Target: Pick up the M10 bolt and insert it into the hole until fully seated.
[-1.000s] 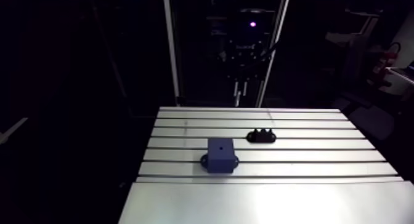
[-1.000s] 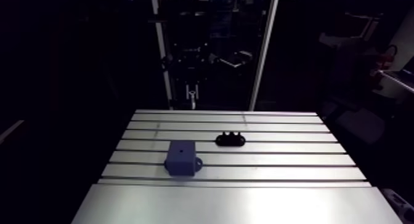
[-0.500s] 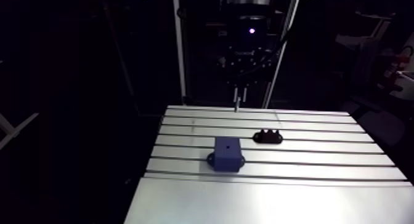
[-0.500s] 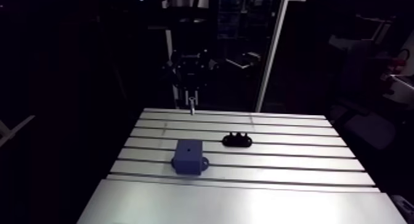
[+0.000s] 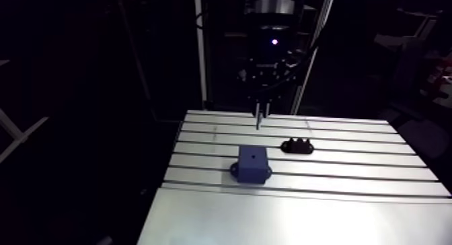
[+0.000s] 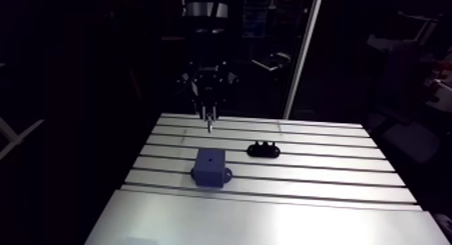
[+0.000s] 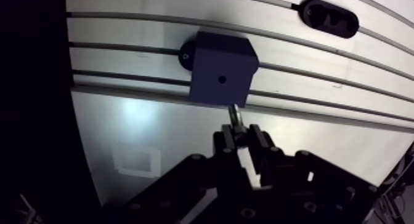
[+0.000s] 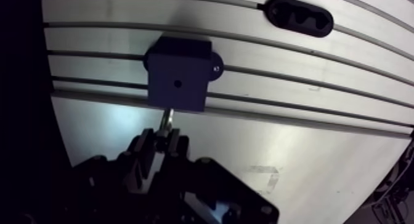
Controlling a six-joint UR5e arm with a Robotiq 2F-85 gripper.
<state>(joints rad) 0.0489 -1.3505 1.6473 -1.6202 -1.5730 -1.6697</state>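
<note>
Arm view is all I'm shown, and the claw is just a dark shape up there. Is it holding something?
Observer: Yes. In the wrist view the gripper is shut on a bolt, which sticks out ahead of it.
Operator: Is it in that blue block yet?
Observer: No. Seen from the wrist, the bolt's tip shows at the edge of the block nearest the gripper, short of the hole in the block's top.
Operator: And the black piece?
Observer: The black piece lies beyond the block, apart from it, and it has three raised pegs on its top.
</note>
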